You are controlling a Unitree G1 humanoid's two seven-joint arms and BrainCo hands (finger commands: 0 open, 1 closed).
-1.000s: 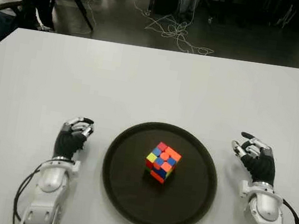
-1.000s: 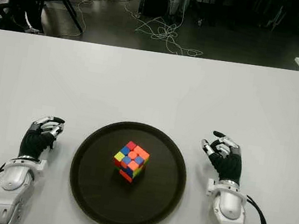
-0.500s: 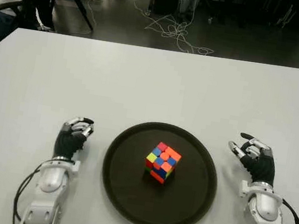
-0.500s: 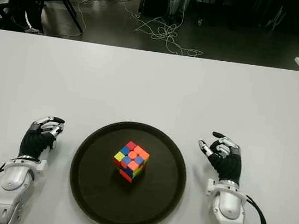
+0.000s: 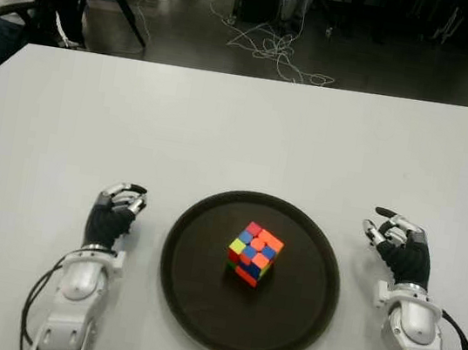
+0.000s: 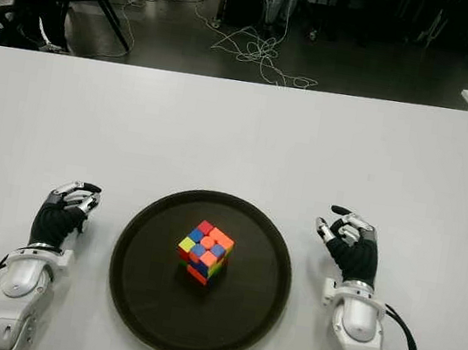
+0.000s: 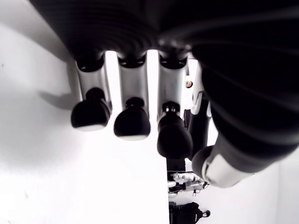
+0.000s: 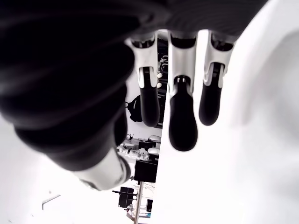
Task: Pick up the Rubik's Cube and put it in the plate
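One cube (image 5: 254,254) sitting inside one plate (image 5: 199,293), near its centre, so the placement is looking done. Left eye: left hand (image 5: 114,213) showing just left of the plate, right hand (image 5: 400,246) just right of it, cube lying between them, roughly equally near both. Right eye: same layout, both hands off the plate, on the table (image 6: 240,132). Left wrist: fingers (image 7: 132,122) hanging loosely curled, gripping nothing. Right wrist: fingers (image 8: 182,126) hanging relaxed, gripping nothing. Count: two hands, one cube, one plate.

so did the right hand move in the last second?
Barely. The right thumb drifted slightly toward the plate and back, the hand staying beside its right rim; the cube sits unmoved.
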